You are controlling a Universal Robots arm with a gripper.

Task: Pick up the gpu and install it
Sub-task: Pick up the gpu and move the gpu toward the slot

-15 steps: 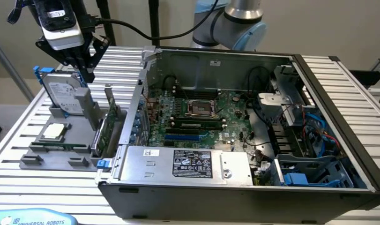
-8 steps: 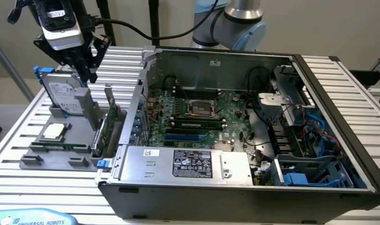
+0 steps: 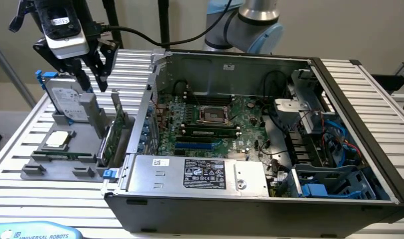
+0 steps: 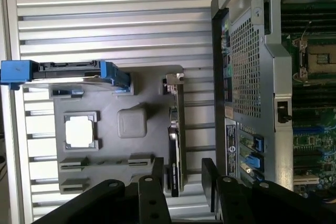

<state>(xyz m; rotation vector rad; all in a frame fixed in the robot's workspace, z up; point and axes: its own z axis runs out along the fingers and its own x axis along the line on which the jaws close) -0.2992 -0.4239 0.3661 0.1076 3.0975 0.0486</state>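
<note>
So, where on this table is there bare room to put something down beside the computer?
Free: the slatted table between the grey holder and the near edge, and the strip at the exterior view's left of it. Crowded: the narrow gap between the gpu and the computer case, and inside the case.

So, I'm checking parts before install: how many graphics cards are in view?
1: the graphics card stands on edge in the grey holder, beside the case. More may hide inside.
</note>
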